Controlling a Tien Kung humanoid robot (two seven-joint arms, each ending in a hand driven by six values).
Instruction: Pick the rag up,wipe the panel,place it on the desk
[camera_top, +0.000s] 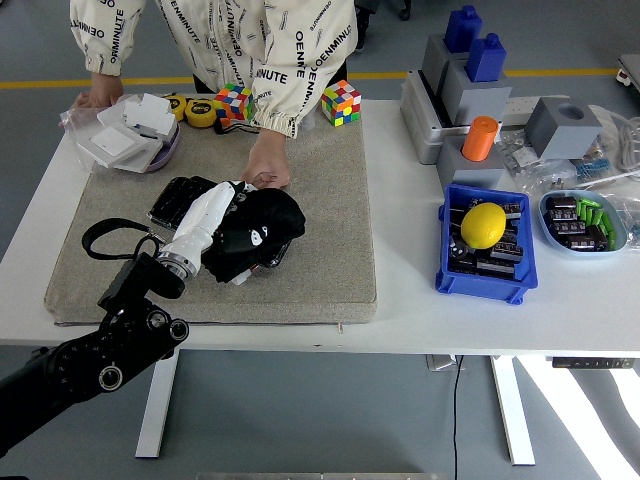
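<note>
The left hand comes in from the near left on a black arm and lies over the black rag. Its white fingers are curled down into the cloth and hold it, pressing the rag on the dark panel. The rag is bunched up and covers the right part of the panel; the left part of the panel shows beside the hand. Rag and panel both lie on a grey mat that covers the left half of the white table.

A person stands at the far side of the table. One hand of the person rests on the mat at the far edge of the panel, touching the rag or just beside it. The other hand rests at the far left, beside a pile of white boxes.

Along the far edge of the mat there are two colour cubes and a yellow tape measure. On the right half of the table a blue bin holds a yellow ball on top of dark parts. To the right of it a light blue dish holds small dark and green parts. Far behind the bin stand grey blocks with blue pieces and an orange cylinder.
</note>
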